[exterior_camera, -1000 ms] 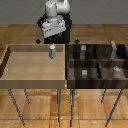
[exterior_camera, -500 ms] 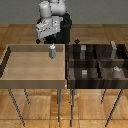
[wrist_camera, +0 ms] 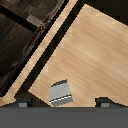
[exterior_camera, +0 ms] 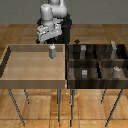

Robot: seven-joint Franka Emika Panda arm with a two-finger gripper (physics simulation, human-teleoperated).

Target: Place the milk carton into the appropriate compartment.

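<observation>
Near the tray's (exterior_camera: 10,75) far edge stands the milk carton (exterior_camera: 51,51), upright, at about 5 o'clock below the end effector (exterior_camera: 44,37); its fingers look spread wide and empty.

Open wooden tray (exterior_camera: 30,70) at frame left, bare except for milk carton (exterior_camera: 51,50) near upper right corner. Raised rims all round. Dark divided bin (exterior_camera: 95,62) at right, compartments partly occupied.

In the wrist view only the two dark grey fingertips (wrist_camera: 105,102) show above the frame's grey edge band. In the exterior view the small grey items in the dark wooden compartment box (exterior_camera: 95,62) are too blurred to identify.
</observation>
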